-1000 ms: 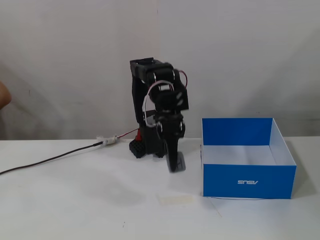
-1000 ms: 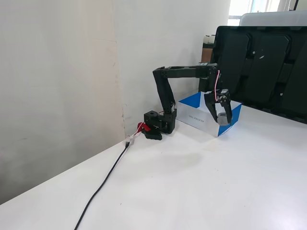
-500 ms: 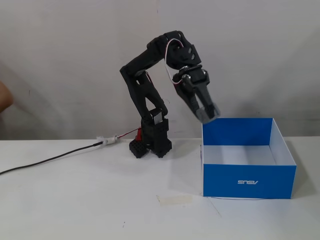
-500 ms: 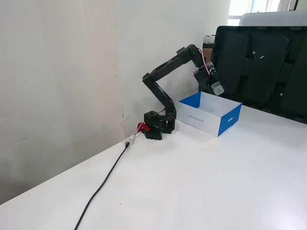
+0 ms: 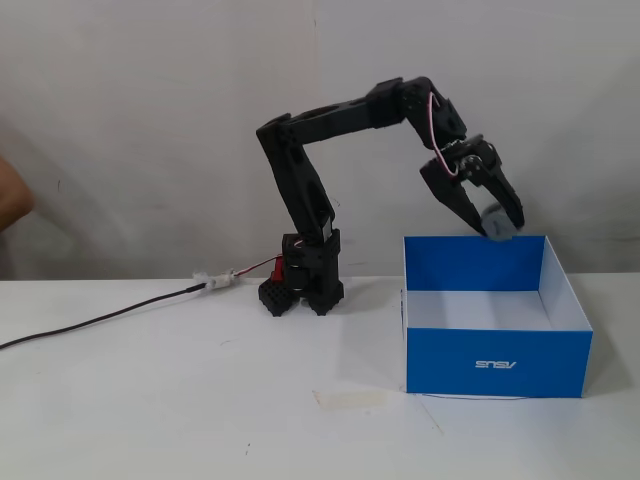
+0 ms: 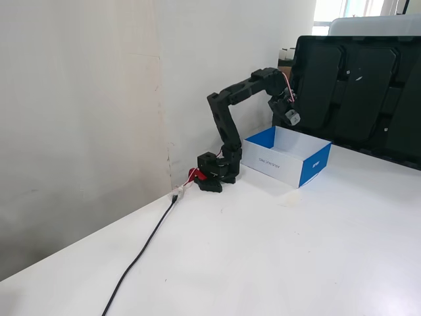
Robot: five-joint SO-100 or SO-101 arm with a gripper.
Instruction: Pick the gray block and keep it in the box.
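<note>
The gray block [image 5: 497, 220] is a small gray cube held between the fingertips of my gripper [image 5: 497, 224], just above the far wall of the box [image 5: 497, 362]. The box is large, blue-walled and white inside, with a white logo on its front wall. In a fixed view from the side, the gripper [image 6: 291, 118] hangs over the box [image 6: 314, 166] with the gray block [image 6: 293, 118] at its tip, light against a black panel. The jaws are shut on the block.
The arm's black base [image 5: 305, 285] stands left of the box against the white wall. A black cable [image 5: 100, 320] runs left across the white table. A large black panel [image 6: 362, 85] stands behind the box. A strip of tape [image 5: 350, 398] lies on the table.
</note>
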